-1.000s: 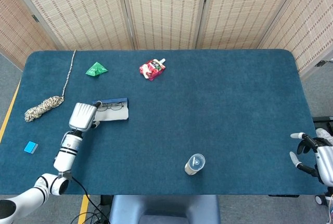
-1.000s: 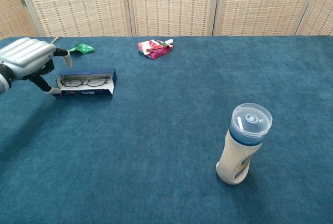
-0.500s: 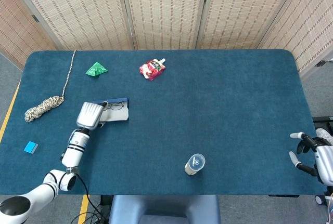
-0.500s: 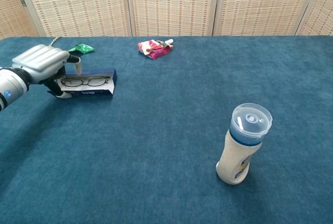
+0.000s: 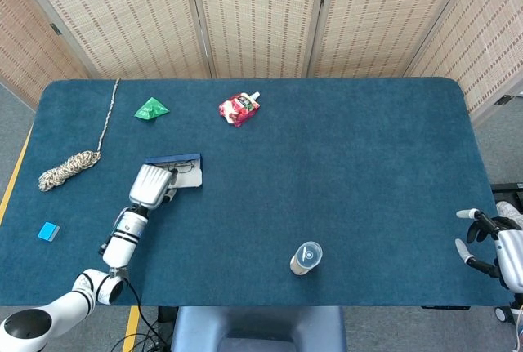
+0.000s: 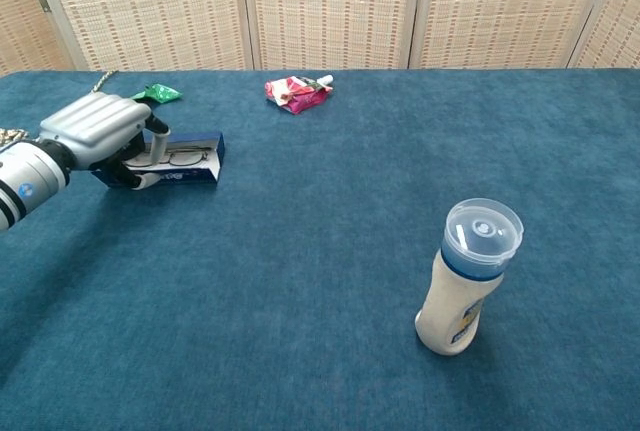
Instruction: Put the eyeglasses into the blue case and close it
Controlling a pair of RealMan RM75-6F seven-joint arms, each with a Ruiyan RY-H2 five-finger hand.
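The left hand (image 5: 151,184), fingers curled over but gripping nothing visible, is hovering at the open blue case (image 5: 181,169) holding the eyeglasses (image 6: 178,159), its long axis running three-to-nine, extending toward two o'clock.

robot test area, probably a lab or studio. a counter (image 5: 343,172) covered in blue felt-like cloth stands before woven folding screens (image 5: 253,17) that close off the far side, with grey floor and a yellow floor line (image 5: 15,174) at the left. unrelated items lie scattered on the cloth: a coiled rope (image 5: 67,168), a green packet (image 5: 151,109), a red pouch (image 5: 239,109), a capped bottle (image 6: 465,276), a small blue block (image 5: 49,232). a cable (image 5: 135,319) trails from the near left arm.
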